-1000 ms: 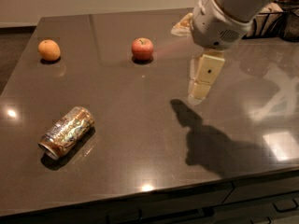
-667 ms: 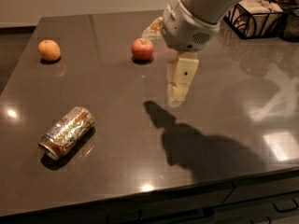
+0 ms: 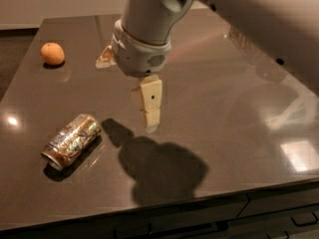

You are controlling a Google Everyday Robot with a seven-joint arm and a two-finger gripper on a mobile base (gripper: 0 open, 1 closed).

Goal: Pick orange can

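Camera view: the orange can (image 3: pixel 72 141) is down on its side, near left on the dark table (image 3: pixel 234 133). The gripper (image 3: pixel 125 94) hangs over mid-table, right of the can and apart from it, its fingers spread and holding nothing. An orange fruit (image 3: pixel 52 54) sits far left.

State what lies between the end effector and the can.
Only bare table and arm shadow, in camera view; end effector hovers right of the can.

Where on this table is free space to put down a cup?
Widest bare patch: the table right of the gripper, out to the right edge. A smaller one between the orange fruit and the orange can. Tightest: between can and gripper, which hangs over the middle.
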